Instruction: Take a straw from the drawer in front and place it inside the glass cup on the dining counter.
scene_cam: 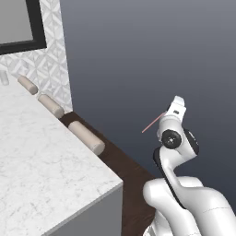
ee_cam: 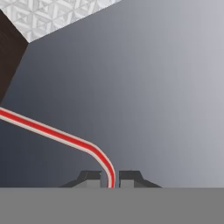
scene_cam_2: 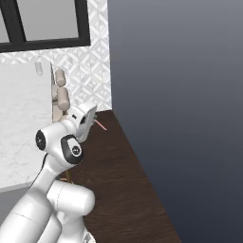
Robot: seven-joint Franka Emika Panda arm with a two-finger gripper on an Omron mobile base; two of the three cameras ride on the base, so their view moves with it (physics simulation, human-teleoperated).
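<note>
My gripper (ee_cam: 110,178) is shut on the straw (ee_cam: 52,133), a thin red-and-white stick that bends just above the fingertips and runs off to the left. In the left base view the straw (scene_cam: 154,123) sticks out to the left of the raised hand (scene_cam: 174,109), in mid-air over the floor and right of the dining counter (scene_cam: 41,161). The glass cup (scene_cam: 4,77) stands at the far end of that white marble slab, well away from the hand; the right base view shows the glass cup (scene_cam_2: 39,68) near the slab's far corner. The drawer is out of view.
Three beige cushioned stools (scene_cam: 86,136) line the counter's right edge above a dark wood floor (scene_cam_2: 118,180). A plain grey wall (scene_cam: 152,55) rises ahead and to the right. A patterned tile wall with a black-framed window (scene_cam_2: 47,23) stands behind the counter.
</note>
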